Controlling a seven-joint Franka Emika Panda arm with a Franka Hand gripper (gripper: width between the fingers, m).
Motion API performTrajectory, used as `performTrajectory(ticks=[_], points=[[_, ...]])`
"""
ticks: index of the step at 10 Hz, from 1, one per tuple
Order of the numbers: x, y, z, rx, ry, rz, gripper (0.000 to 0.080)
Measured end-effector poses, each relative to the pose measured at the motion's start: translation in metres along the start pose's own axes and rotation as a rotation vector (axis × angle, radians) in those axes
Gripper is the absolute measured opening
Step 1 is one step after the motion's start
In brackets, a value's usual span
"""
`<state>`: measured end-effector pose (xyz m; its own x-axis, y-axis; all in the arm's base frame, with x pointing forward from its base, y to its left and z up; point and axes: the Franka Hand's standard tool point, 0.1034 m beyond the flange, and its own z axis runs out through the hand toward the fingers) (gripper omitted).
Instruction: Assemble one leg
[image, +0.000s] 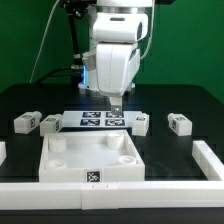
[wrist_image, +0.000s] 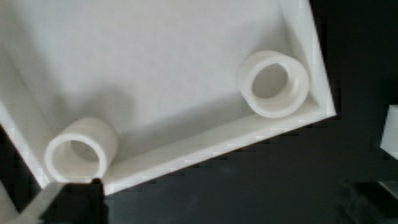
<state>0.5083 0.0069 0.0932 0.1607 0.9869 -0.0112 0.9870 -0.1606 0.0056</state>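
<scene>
Two legs (image: 27, 122) (image: 50, 122), small white blocks with marker tags, lie on the black table at the exterior view's left. Two more legs (image: 141, 124) (image: 180, 123) lie at its right. My gripper (image: 115, 106) hangs tip-down over the far edge of the large white square panel (image: 75, 168), away from every leg. In the wrist view the gripper (wrist_image: 222, 212) looks open and empty. One dark finger (wrist_image: 71, 200) shows above the panel (wrist_image: 151, 75) with its two round corner sockets (wrist_image: 276, 85) (wrist_image: 80, 150). Part of a leg shows at the wrist view's right edge.
The marker board (image: 100, 120) lies flat just behind the panel, under the gripper. A white rail (image: 110, 196) runs along the front of the table and another white rail (image: 209, 160) along the exterior view's right side.
</scene>
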Motion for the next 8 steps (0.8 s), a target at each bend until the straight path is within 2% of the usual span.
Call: performTrajectory(ticks=[1, 2, 4, 7, 8], points=[[-0.015, -0.009, 0.011, -0.029, 0.008, -0.108, 0.0649], [-0.030, -0.020, 0.020, -0.040, 0.011, -0.196, 0.0649], [-0.049, -0.029, 0.032, -0.046, 0.011, -0.315, 0.0649], [-0.063, -0.041, 0.057, 0.004, 0.016, -0.321, 0.0649], [-0.060, -0.040, 0.061, 0.011, 0.019, -0.321, 0.0649]])
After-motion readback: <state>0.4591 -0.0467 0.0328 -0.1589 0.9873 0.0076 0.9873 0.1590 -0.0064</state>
